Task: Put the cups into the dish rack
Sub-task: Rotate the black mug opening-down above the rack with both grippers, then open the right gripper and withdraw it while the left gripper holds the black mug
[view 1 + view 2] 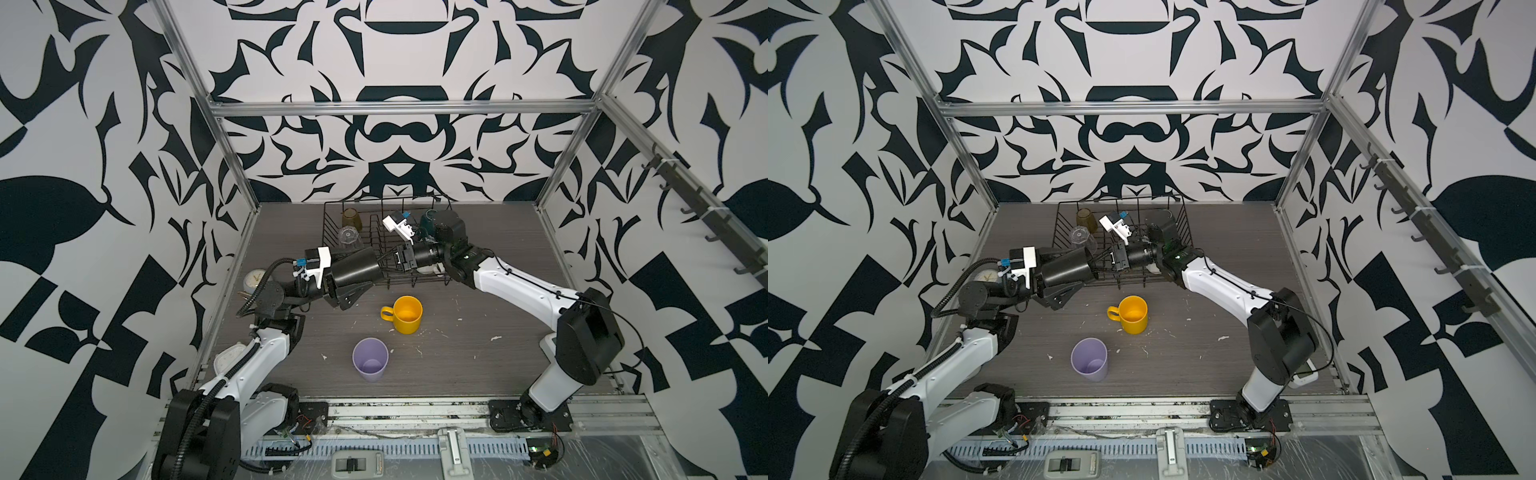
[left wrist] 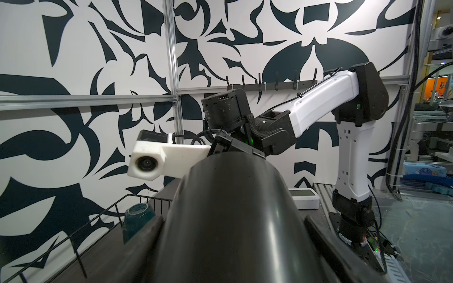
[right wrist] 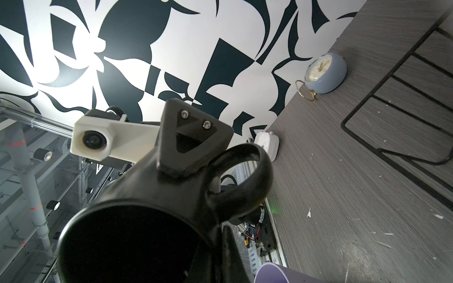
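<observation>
Handover, it seems: black mug (image 1: pixel 351 270) hangs sideways just off the near left corner of the dish rack (image 1: pixel 332 228), right hand (image 1: pixel 384 262) pinching its rim, left hand (image 1: pixel 365 272) straddling its body, grip unclear. Release only once the other hold is firm.

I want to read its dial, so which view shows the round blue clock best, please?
The right wrist view: the round blue clock shows whole, dial visible. In both top views it is small, partly behind the left arm's cable; the left wrist view misses it.
</observation>
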### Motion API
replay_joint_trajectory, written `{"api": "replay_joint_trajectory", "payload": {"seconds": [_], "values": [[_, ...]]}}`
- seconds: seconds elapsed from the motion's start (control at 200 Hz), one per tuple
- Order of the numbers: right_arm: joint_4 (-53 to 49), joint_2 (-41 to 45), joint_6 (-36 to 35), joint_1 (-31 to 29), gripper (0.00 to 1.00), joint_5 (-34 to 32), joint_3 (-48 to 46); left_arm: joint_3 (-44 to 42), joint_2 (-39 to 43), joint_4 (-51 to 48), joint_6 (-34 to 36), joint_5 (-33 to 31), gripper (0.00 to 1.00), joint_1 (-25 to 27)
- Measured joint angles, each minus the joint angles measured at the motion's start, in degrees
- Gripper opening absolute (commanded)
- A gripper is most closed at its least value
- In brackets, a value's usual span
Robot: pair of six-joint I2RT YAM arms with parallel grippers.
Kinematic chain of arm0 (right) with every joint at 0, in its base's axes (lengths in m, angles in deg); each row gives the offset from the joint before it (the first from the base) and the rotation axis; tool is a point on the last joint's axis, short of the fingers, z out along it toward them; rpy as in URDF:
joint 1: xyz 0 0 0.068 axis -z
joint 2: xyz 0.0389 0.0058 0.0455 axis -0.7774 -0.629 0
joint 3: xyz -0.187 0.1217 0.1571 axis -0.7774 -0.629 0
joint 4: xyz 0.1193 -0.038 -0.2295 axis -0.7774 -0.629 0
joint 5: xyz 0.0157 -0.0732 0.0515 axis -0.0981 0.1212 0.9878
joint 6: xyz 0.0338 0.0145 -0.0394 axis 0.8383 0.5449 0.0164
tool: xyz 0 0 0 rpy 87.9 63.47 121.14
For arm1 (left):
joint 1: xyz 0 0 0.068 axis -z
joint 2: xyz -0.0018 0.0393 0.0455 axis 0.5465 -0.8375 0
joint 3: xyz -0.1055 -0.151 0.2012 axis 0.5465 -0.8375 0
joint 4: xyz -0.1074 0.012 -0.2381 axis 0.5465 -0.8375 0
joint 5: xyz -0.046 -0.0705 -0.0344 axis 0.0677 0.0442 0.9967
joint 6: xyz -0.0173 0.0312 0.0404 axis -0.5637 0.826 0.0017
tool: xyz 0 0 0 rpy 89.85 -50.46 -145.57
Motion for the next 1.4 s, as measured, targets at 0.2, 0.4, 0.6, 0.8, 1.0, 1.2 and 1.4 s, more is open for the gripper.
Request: {"api": "replay_joint_trajectory", "payload": {"seconds": [0.2, 0.4, 0.6, 0.8, 1.0, 1.2, 1.4], "values": [[4.0, -0.6, 3.6, 0.1, 0.00, 0.6, -0.5, 0.6, -0.1, 0.0, -0.7, 0.0, 0.61, -0.2], [4.8, -1.0, 4.9, 0.1, 0.07, 0.6, -0.5, 0.8, 0.2, -1.4, -1.0, -0.4, 0.24, -0.4], [6.5, -1.0, 5.0, 0.1, 0.21, 0.4, -0.6, 2.4, 1.7, -6.0, -1.0, -1.0, 0.00, -0.3], [7.0, -1.0, 3.3, 0.0, 0.39, 0.1, -0.6, 3.4, 4.4, -14.2, 0.0, -2.9, 0.00, 0.1], [-0.5, 1.4, -3.0, 2.0, 0.49, -4.1, -0.6, 9.0, 7.6, -31.3, 2.9, -6.2, 0.00, 0.8], [-19.9, 8.6, -16.9, 5.8, 0.60, -17.5, 0.1, 22.6, 6.7, -56.8, 6.0, -14.4, 0.00, 0.9], [-31.1, 15.1, -25.9, 7.7, 0.71, -31.1, 0.2, 34.1, 0.2, -76.5, 7.0, -22.6, 0.00, 0.9]]}}
